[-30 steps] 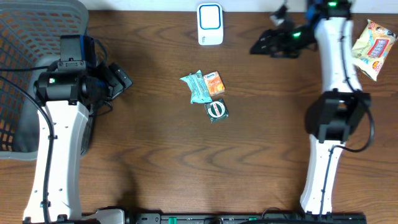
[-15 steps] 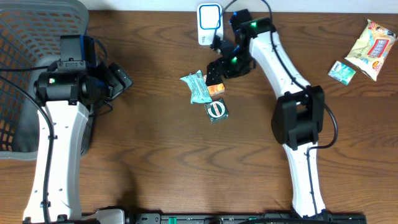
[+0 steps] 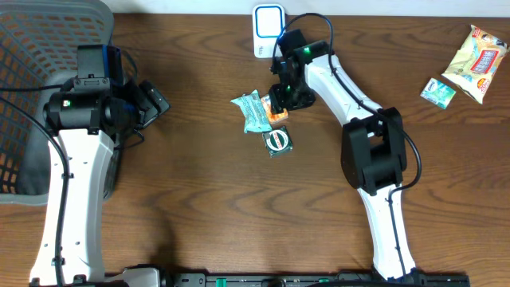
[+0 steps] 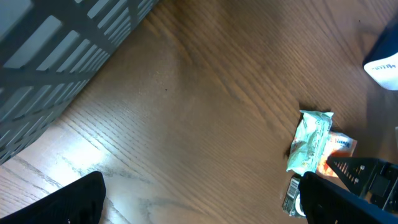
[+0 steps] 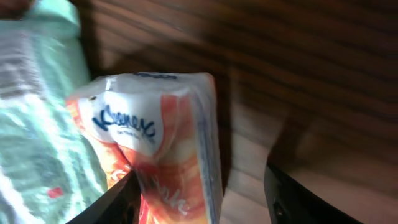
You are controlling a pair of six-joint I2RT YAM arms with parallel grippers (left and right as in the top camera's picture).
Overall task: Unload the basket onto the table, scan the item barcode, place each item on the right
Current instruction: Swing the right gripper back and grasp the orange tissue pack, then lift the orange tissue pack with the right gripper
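The orange Kleenex pack point(image 5: 163, 140) lies near the middle of the table point(image 3: 199, 211), a little toward the far edge, and the right gripper point(image 3: 280, 97) is down over it. In the right wrist view the two fingers stand one on each side of the pack. The left one is at or against the wrapper, while bare wood shows between the pack and the right one, so the jaws are partly spread around it and not clamped on it. The pack's left side touches a mint-green packet point(image 3: 252, 112), which lies at a slant. Just nearer the front edge than these two sits a dark green packet with a round label point(image 3: 277, 141). The white scanner with a blue-rimmed face point(image 3: 268, 30) stands at the far edge, about midway along it and just beyond the right arm's wrist. At the far right corner lies a yellow snack bag point(image 3: 478, 52), with a small green packet point(image 3: 437, 92) just beside it. A grey mesh basket point(image 3: 24, 72) fills the far left corner. The left gripper point(image 3: 151, 102) hangs beside the basket, near the left edge and well apart from the cluster of packets. Its fingers are spread wide with nothing between them, and its wrist view looks across bare wood toward the mint-green packet.
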